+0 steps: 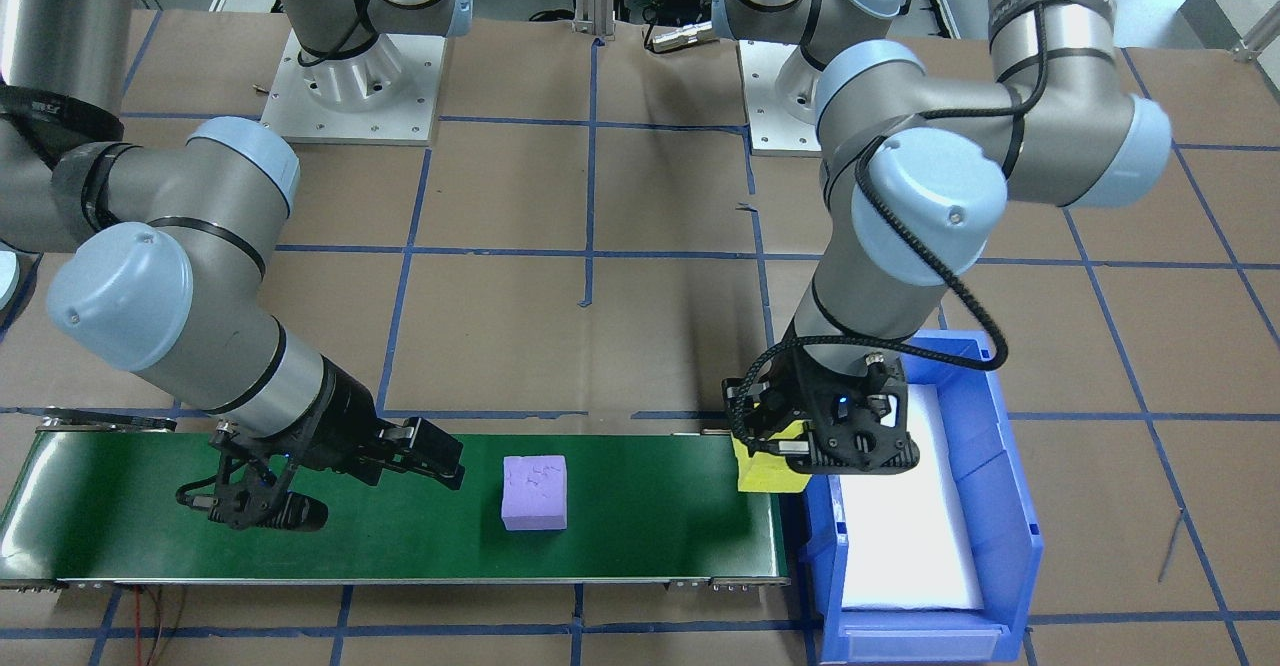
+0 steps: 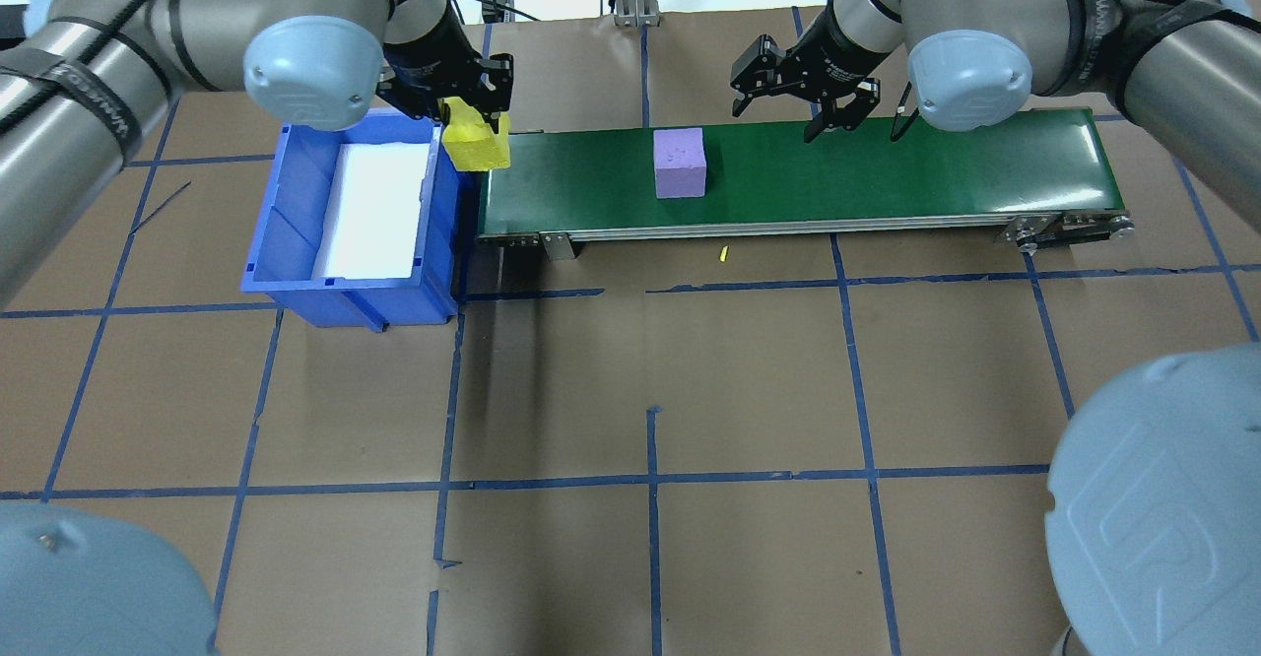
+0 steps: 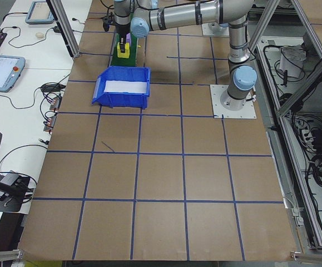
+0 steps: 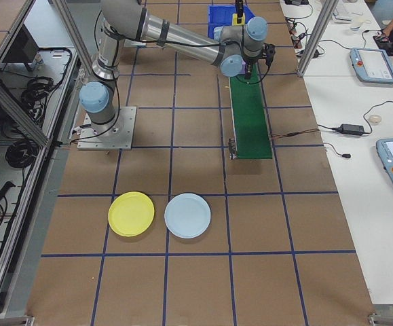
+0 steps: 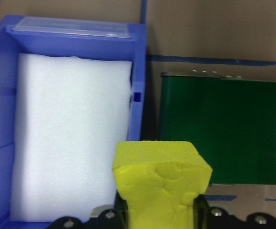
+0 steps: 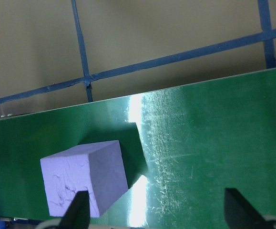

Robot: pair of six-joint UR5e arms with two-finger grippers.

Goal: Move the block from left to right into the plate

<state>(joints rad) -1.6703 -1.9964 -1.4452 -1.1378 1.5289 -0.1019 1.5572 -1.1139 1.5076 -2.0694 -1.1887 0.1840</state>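
Brown paper-covered table (image 2: pixel 650 360) with blue tape grid — transfer stage under way.
Left end effector (image 2: pixel 463 109) grips the yellow foam block (image 2: pixel 476 140) between the blue plastic bin (image 2: pixel 296 203) and the green conveyor belt (image 2: pixel 887 168); next, probably set it on the belt. Right end effector (image 2: pixel 803 95) hangs spread wide beside a purple foam block (image 2: pixel 680 162).

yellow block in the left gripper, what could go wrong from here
1. The left gripper holds the yellow block right at the green belt's end, beside the blue bin. An early release could drop it into the gap or against the bin wall.
2. The block looks squeezed in the left wrist view, so it may stick or spring sideways on release.
3. The open right gripper sits off to one side of the purple block; it might nudge it instead of grasping.
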